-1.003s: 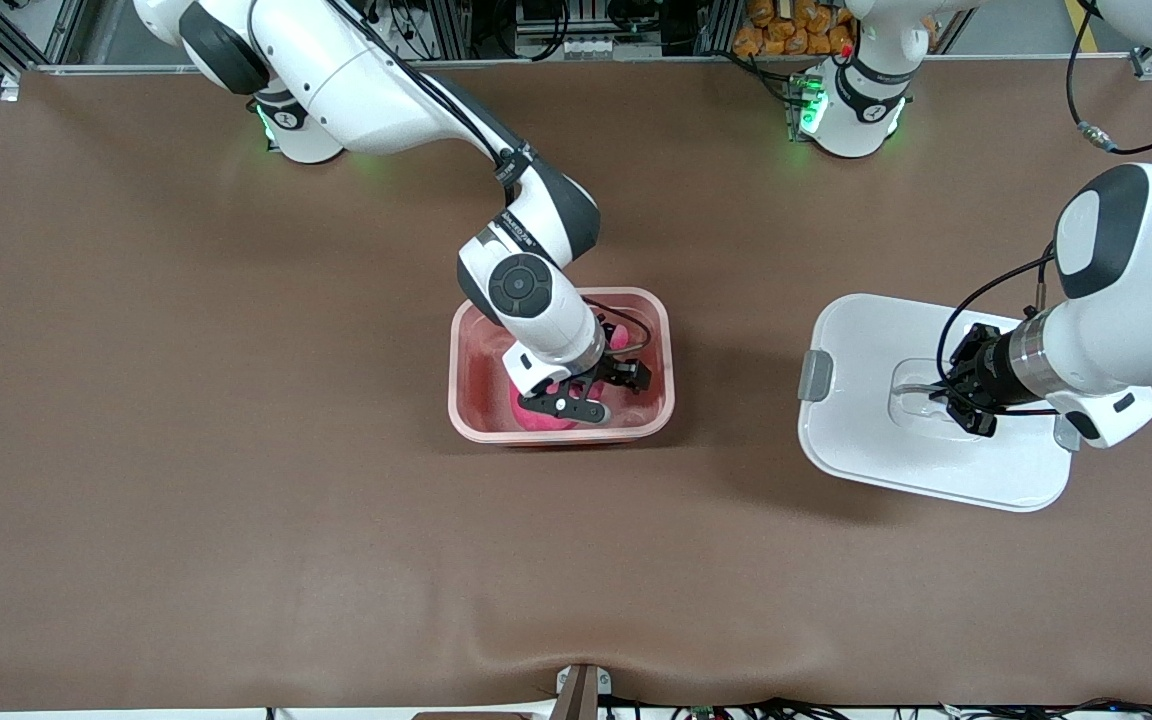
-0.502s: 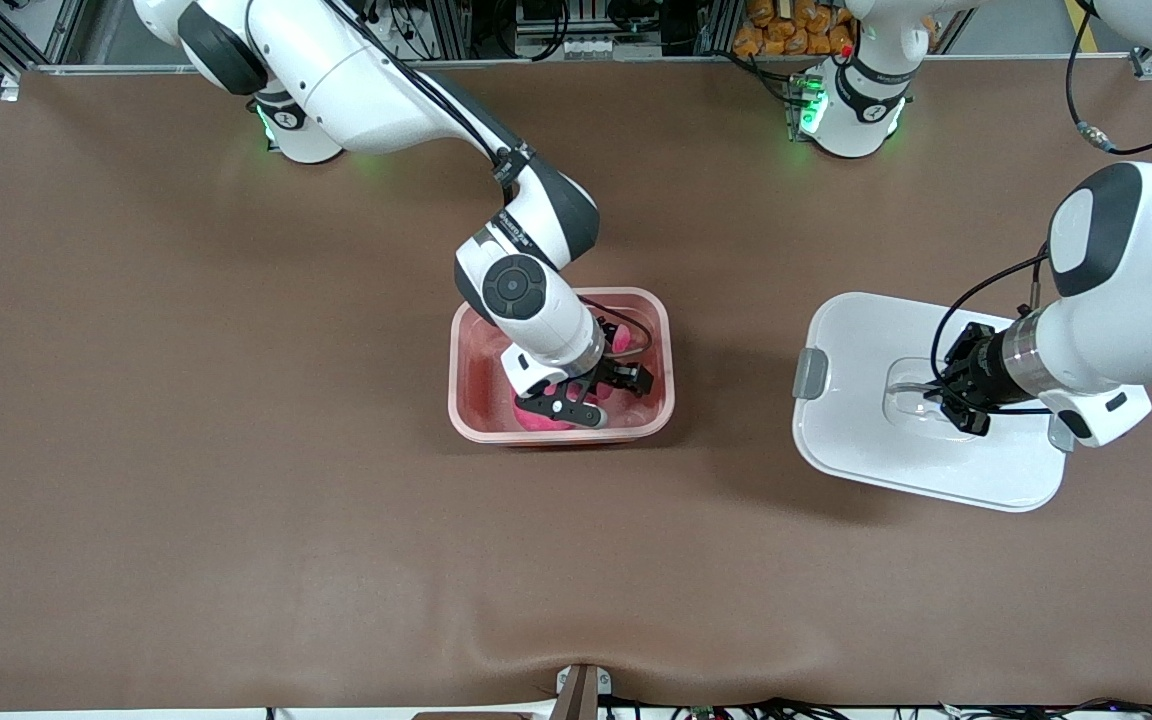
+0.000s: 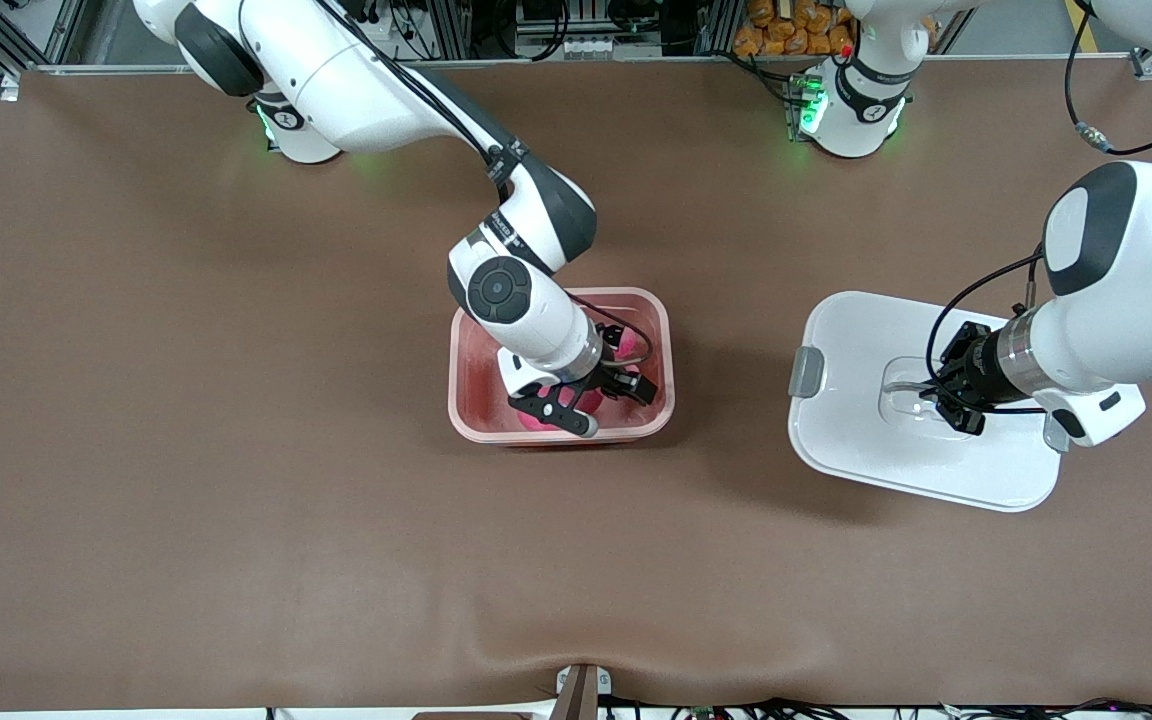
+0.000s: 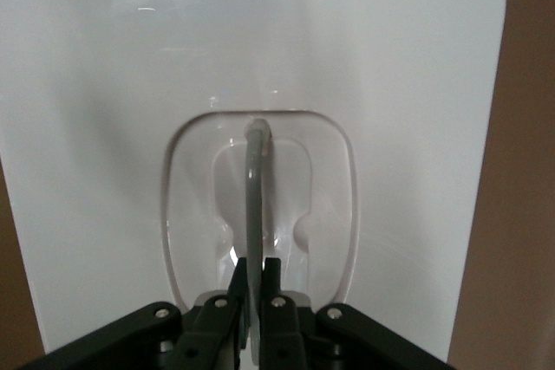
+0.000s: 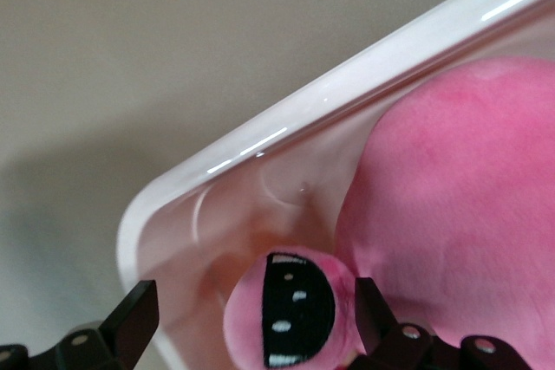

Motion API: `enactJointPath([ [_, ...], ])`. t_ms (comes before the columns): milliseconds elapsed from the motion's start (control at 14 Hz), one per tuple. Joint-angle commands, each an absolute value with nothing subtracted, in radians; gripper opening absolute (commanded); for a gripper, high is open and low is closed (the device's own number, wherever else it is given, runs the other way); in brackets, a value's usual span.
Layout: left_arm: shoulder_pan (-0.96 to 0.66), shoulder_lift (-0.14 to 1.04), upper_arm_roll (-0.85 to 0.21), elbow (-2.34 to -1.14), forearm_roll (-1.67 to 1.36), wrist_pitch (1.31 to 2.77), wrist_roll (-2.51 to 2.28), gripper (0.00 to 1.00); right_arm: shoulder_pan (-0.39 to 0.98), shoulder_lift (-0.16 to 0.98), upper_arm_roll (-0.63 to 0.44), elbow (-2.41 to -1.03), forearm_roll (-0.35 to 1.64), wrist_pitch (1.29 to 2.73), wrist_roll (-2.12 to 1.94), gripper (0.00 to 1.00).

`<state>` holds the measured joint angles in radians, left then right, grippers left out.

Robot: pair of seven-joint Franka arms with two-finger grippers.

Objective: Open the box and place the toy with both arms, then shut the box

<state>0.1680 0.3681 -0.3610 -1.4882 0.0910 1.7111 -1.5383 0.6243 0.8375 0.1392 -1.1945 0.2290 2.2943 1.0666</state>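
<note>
The lid [image 3: 921, 400], at the right of the front view, is held over the worktop [image 3: 236, 450]; its long axis runs across the frame, a grey clip [image 3: 805, 372] at its end toward the box. It looks stiff, light and glossy, so its thin handle [image 4: 254, 205] is the sensible hold, and the left gripper [image 3: 939, 396] is pinched tight on it. At centre, the box [image 3: 464, 400] sits open, rigid, long axis across the frame. In it lies the soft, squashy toy [image 5: 451, 231]; the right gripper [image 5: 247, 322] hangs spread wide above it.
</note>
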Motion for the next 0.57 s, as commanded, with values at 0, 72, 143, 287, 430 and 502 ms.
enactJointPath([
  [0,0.169,0.337,-0.373,-1.511,0.097,1.709,-1.574,0.0,0.62,0.85,0.153,-1.154,0.238,2.287,1.115,1.0],
  [72,0.169,0.336,-0.376,-1.511,0.097,1.706,-1.58,0.0,0.621,0.853,0.153,-1.154,0.238,2.287,1.121,1.0],
  [143,0.169,0.334,-0.377,-1.511,0.097,1.706,-1.583,0.0,0.626,0.854,0.153,-1.154,0.238,2.292,1.126,1.0],
  [287,0.169,0.334,-0.39,-1.509,0.095,1.704,-1.592,0.0,0.626,0.853,0.153,-1.152,0.238,2.301,1.143,1.0],
  [430,0.167,0.339,-0.411,-1.503,0.095,1.706,-1.64,0.0,0.62,0.842,0.158,-1.15,0.238,2.289,1.146,1.0],
  [502,0.167,0.339,-0.425,-1.503,0.097,1.707,-1.657,0.0,0.615,0.838,0.158,-1.15,0.238,2.277,1.143,1.0],
])
